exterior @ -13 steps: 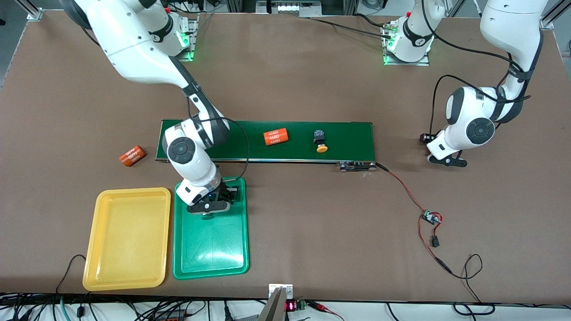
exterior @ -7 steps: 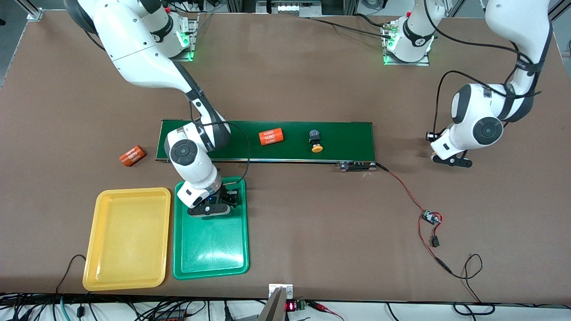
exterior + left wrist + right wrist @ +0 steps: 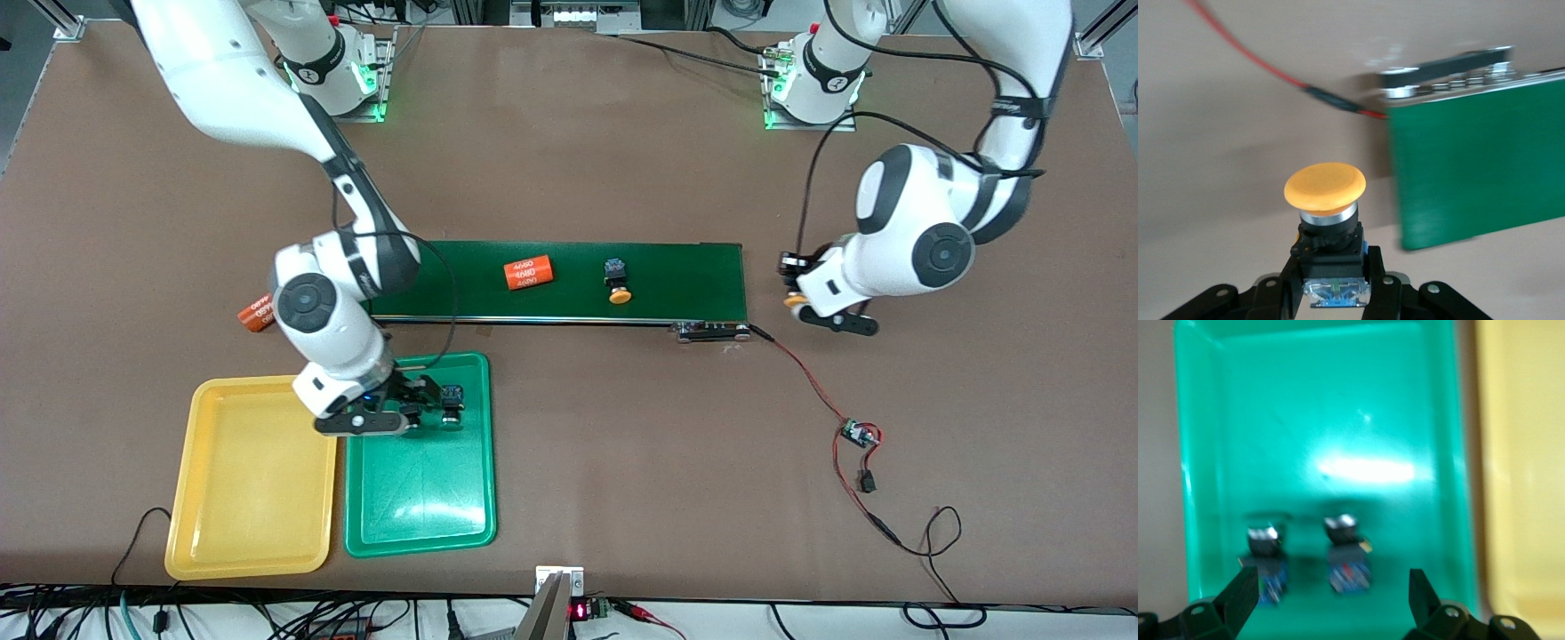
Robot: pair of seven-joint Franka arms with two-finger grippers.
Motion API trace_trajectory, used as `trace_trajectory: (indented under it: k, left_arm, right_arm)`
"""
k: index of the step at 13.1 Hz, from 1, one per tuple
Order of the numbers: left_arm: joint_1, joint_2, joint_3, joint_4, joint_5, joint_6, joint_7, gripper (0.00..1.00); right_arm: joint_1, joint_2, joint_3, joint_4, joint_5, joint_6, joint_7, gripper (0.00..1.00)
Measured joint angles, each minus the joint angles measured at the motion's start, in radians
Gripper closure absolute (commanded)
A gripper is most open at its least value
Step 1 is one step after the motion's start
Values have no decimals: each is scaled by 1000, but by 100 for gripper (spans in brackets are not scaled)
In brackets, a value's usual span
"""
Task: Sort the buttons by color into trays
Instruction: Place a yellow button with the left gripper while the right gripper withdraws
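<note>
Two buttons with black-blue bodies [image 3: 1266, 560] [image 3: 1346, 557] lie in the green tray [image 3: 1338, 420] near its conveyor end; both show in the front view [image 3: 452, 397]. My right gripper [image 3: 411, 407] hangs open and empty just above them; it also shows in the right wrist view [image 3: 1331, 587]. The yellow tray [image 3: 253, 480] beside it holds nothing. My left gripper [image 3: 794, 286] is shut on a yellow-orange-capped button [image 3: 1325, 189], over the table off the conveyor's end; it also shows in the left wrist view [image 3: 1333, 273]. Another yellow-orange-capped button [image 3: 615, 283] lies on the belt.
The long dark-green conveyor belt [image 3: 685, 271] carries an orange "4680" cylinder [image 3: 528, 273]. A second orange cylinder [image 3: 252, 314] lies on the table, partly hidden by the right arm. A red-black wire and a small circuit board [image 3: 858, 433] lie near the left arm's end.
My right gripper has opened and drawn back toward the yellow tray, leaving a button in the green tray. My left gripper has moved toward the conveyor's end. The belt's cylinder and button have shifted toward the right arm's end.
</note>
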Motion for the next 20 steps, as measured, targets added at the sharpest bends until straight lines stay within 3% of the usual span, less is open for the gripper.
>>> trace_trajectory:
  k: [3,8,9,10,11,15,18,20]
  left_arm:
    - [-14,41,-91,0,-45,128,-54,80]
    - [-60,127,-146,-1,-46,229,-90,79]
    - [-61,132,-155,-1,-46,229,-98,74]
    - [-61,134,-165,-1,-46,229,-117,51]
    - [-61,134,-173,-1,-46,229,-146,1]
    - [-59,127,-180,9,-46,231,-184,0]
    - [-22,58,-174,38,-36,199,-187,0]
    - [14,-11,-153,60,51,98,-187,0]
  right_arm:
    - [-40,-139,2,-38,0,-198,-41,0]
    - [-156,-310,39,-83,10,-396,-90,0]
    - [-181,-345,45,-83,27,-451,-99,0]
    - [-207,-386,47,-83,42,-514,-116,0]
    - [-230,-427,47,-87,51,-578,-148,0]
    - [-257,-543,49,-163,64,-650,-206,0]
    - [-282,-549,49,-178,94,-651,-209,0]
    - [-301,-548,49,-178,96,-652,-258,0]
